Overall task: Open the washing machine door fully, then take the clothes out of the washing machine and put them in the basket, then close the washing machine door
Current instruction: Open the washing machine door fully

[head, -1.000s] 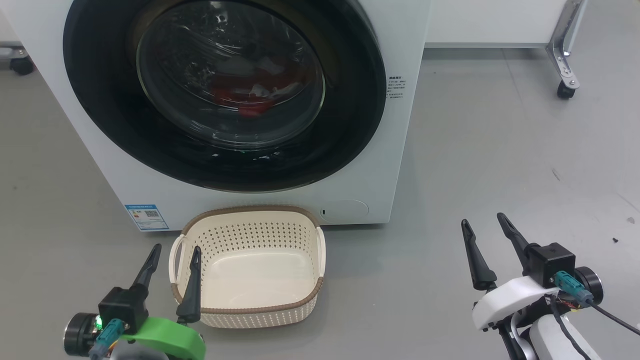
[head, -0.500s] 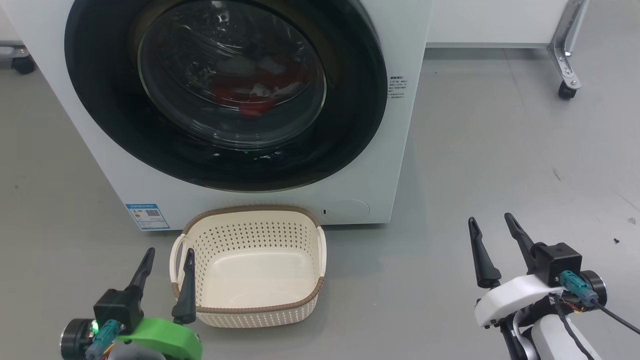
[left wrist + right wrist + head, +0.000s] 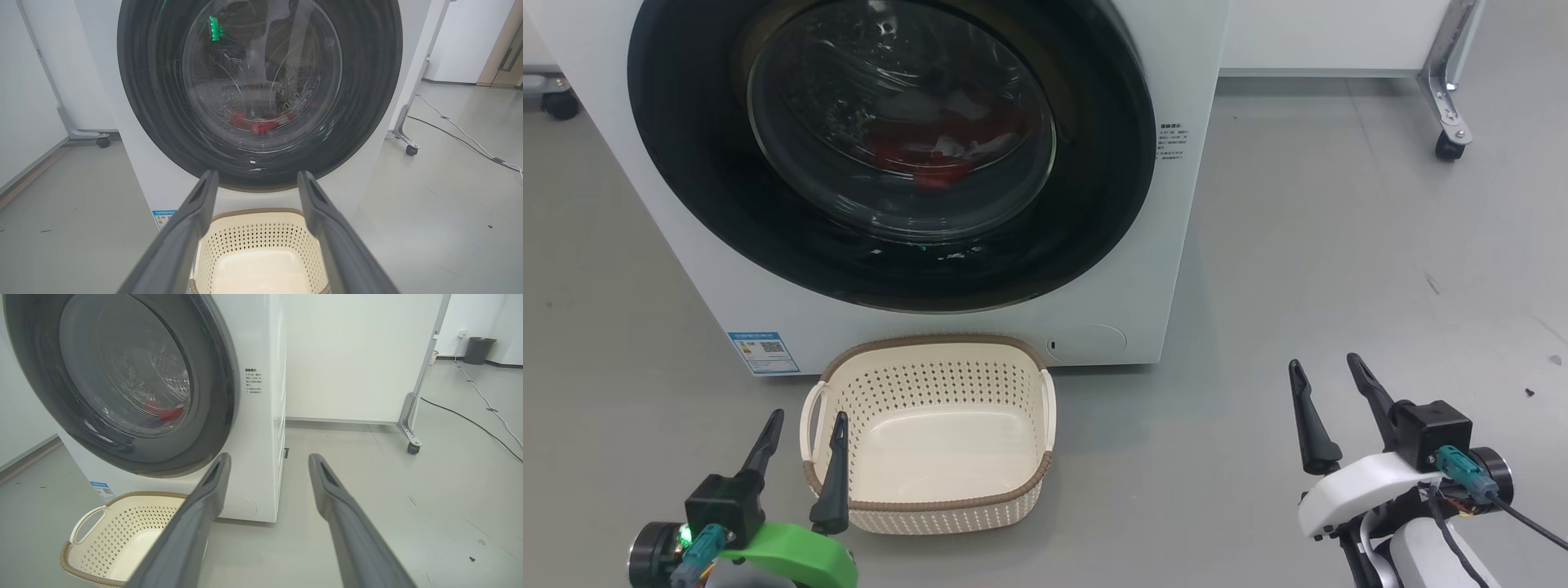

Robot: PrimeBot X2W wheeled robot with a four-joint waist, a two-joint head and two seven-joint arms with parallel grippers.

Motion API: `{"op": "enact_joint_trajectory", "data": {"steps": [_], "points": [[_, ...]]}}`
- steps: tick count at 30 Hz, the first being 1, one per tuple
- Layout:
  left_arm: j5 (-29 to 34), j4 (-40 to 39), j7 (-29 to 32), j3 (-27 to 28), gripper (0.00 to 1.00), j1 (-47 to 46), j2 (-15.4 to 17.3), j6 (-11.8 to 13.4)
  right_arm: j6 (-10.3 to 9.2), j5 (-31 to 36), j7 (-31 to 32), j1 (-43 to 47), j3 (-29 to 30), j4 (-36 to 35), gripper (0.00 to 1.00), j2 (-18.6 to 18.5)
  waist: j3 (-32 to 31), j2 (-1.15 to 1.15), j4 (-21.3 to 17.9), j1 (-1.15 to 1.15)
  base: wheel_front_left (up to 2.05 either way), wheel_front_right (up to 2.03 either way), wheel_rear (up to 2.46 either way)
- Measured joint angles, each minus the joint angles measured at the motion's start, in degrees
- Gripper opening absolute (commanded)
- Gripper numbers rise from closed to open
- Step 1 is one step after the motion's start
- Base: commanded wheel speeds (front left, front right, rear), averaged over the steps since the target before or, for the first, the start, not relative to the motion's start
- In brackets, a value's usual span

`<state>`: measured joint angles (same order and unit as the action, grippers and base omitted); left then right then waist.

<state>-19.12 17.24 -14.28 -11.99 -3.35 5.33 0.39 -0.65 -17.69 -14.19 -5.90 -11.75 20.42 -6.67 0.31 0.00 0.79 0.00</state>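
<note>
The left tool [image 3: 809, 415] stands wide open, holding nothing, one finger crossing the left rim of the basket [image 3: 931, 339]. The basket sits empty on the floor, just before the washing machine [image 3: 1168, 245]. The washing machine door [image 3: 686, 180] is shut, its top cut off. Behind its glare-streaked glass the clothes [image 3: 931, 159] lie in the drum, a blurred red-and-white heap. The right tool [image 3: 1323, 363] gapes empty, well apart.
</note>
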Motion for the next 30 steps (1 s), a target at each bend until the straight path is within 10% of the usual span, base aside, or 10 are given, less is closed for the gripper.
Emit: {"op": "enact_joint_trajectory", "data": {"steps": [1,2,19,30], "points": [[0.01,0.05,0.0,0.03,1.0,0.0,-0.01,-0.19,0.01,0.13,0.0,0.0,0.07,0.07,0.35,0.03,0.0,0.0,0.0,0.0,0.0,0.0,0.0],[0.05,0.13,0.0,0.08,1.0,-0.01,-0.05,-0.19,0.04,0.13,0.0,0.01,0.14,0.11,0.0,0.1,0.01,0.0,0.0,0.0,0.0,0.0,0.0],[0.59,0.25,0.0,0.69,1.0,-0.17,-0.54,-0.25,2.03,-1.21,0.0,0.01,2.21,0.43,0.0,1.41,0.78,0.0,0.17,0.0,0.0,0.0,0.0],[1.15,-1.93,0.0,0.69,1.0,-2.59,-0.94,-0.73,4.99,-14.79,0.01,-2.95,7.92,2.2,0.0,3.53,4.19,0.0,0.81,0.0,0.0,0.0,0.0]]}}
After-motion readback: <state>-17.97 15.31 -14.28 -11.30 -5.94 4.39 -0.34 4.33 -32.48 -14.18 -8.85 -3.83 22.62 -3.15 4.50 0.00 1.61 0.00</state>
